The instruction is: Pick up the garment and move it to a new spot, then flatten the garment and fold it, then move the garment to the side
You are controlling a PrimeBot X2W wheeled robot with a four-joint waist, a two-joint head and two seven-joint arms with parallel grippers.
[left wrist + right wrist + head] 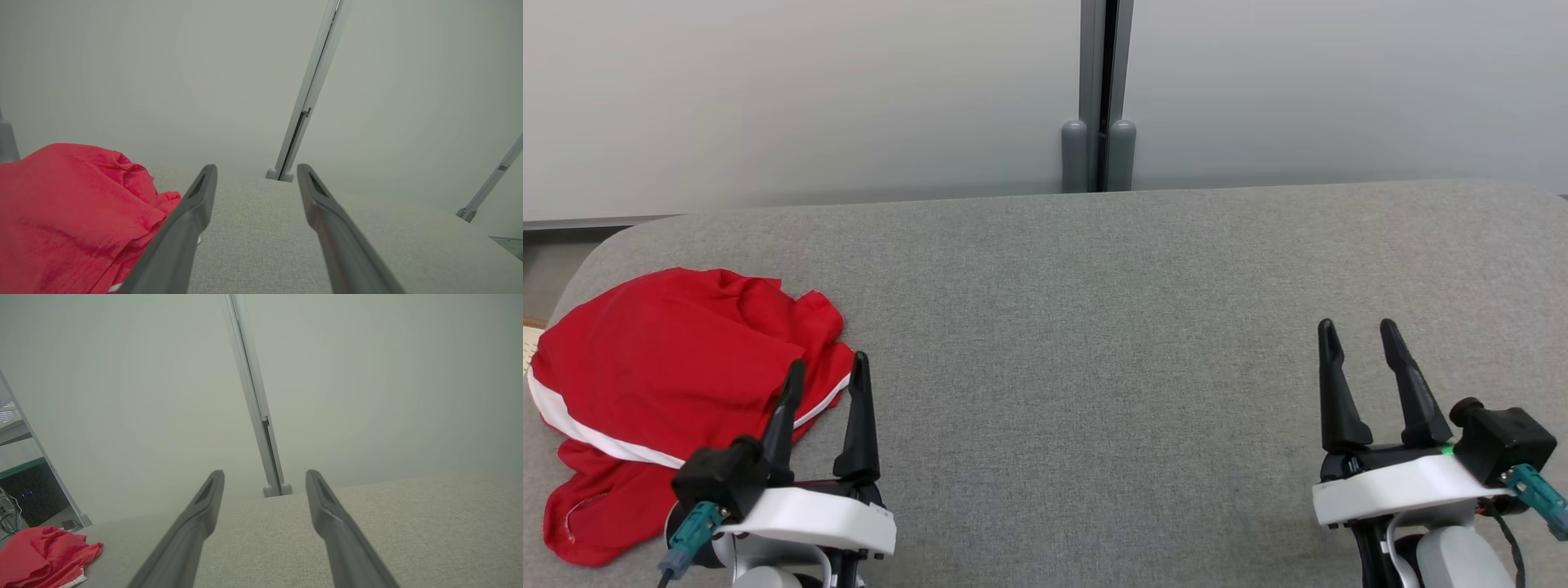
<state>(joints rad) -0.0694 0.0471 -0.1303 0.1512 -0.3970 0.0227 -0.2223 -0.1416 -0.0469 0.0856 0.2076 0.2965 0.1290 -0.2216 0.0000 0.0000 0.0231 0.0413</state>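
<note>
Crumpled red cloth garment with white trim (670, 384) sits near left on your grey fabric bench (1094, 367); left claw (827, 367), fingers apart, at its right edge; right claw (1357, 328) spread, well apart; soft, light, floppy, I'd judge; pinch a raised fold.

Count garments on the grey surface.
1: a crumpled red garment with white trim, at the left end of the grey surface, beside the left gripper. Its folds could hide another.

Matt red cloth garment (662, 367), woven table (1094, 367)
</note>
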